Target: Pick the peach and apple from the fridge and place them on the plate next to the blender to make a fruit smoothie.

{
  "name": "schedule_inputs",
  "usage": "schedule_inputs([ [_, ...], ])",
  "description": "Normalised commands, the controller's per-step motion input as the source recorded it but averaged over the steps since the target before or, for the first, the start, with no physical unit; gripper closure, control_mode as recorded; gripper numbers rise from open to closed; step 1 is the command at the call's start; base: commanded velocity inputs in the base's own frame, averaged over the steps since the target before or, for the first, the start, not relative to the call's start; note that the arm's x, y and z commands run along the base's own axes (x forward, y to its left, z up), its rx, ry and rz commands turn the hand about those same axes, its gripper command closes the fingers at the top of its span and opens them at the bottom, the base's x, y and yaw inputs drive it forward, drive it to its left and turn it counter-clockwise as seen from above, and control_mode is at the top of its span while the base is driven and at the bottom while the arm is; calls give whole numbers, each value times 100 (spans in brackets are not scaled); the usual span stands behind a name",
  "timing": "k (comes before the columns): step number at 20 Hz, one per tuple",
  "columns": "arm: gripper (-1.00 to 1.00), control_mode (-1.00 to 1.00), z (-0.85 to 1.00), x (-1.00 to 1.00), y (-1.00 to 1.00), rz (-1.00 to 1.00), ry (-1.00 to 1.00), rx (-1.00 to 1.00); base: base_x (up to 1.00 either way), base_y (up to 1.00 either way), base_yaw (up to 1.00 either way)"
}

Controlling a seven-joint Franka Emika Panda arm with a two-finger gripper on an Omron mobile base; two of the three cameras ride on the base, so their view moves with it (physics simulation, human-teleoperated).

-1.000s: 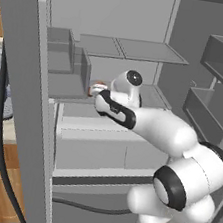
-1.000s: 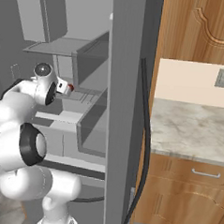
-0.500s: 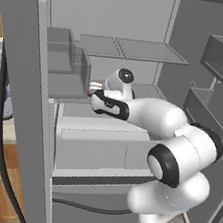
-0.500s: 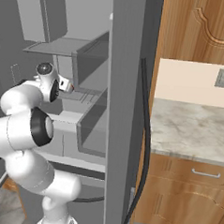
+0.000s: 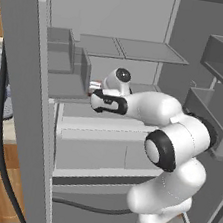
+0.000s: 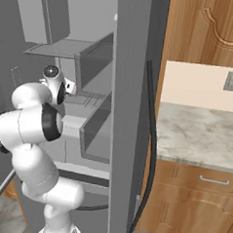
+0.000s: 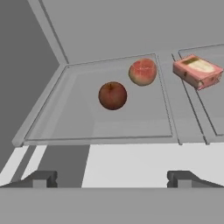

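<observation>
Both base cameras are looking forward from behind the arm into the fridge [image 5: 118, 49]; the hand camera is facing its shelf [image 7: 131, 118] closely.

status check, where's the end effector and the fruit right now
End effector open, empty, at the fridge shelf edge. Apple nearer, peach just behind, apart, both untouched. Pinkish block off to one side, not in the way.

White arm [image 5: 154, 110] reaching into the open fridge [image 5: 121, 24], hand at middle shelf [image 5: 66, 86] level
</observation>
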Motion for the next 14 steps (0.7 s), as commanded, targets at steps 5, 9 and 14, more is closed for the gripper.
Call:
schedule_inputs([
  [5,-100,-100,-19,39,3,0,3,-1,0,0,0],
  [9,-100,-100,-21,36,10,0,1,-1,0,0,0],
  [14,-100,-100,-17,31,15,0,0,0,0,0,0],
])
